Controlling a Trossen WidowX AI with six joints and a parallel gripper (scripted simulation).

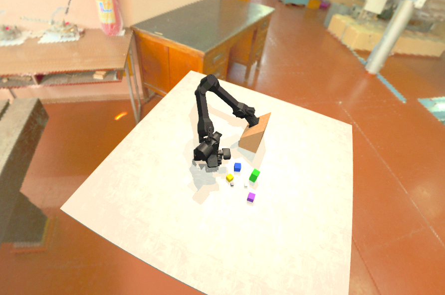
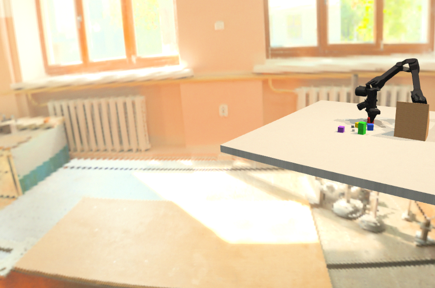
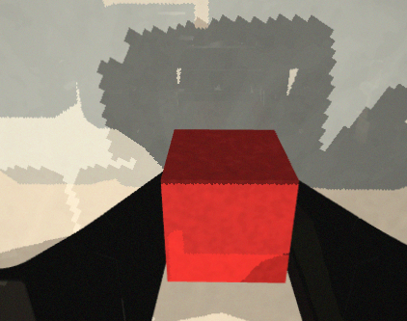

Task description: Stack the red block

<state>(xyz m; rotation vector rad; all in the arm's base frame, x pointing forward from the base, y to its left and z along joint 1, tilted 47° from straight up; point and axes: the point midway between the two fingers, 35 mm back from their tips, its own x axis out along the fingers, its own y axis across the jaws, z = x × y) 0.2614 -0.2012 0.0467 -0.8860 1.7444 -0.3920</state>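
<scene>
Red block (image 3: 230, 204) at the centre of the wrist view, with the two black fingers pressed against its left and right faces; the gripper (image 3: 230, 267) is closed on it. In the exterior view the block (image 2: 368, 119) appears low, probably on the white table (image 2: 308, 150), just beside the blue cube (image 2: 369, 126). Green tower (image 2: 361, 127) stands upright at lower left of both.

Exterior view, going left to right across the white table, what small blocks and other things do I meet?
Small purple cube → tall green block tower → small blue cube → large brown cardboard-coloured box. The yellow cube and the red block in the pincer overlap the others, so they are left out.
</scene>
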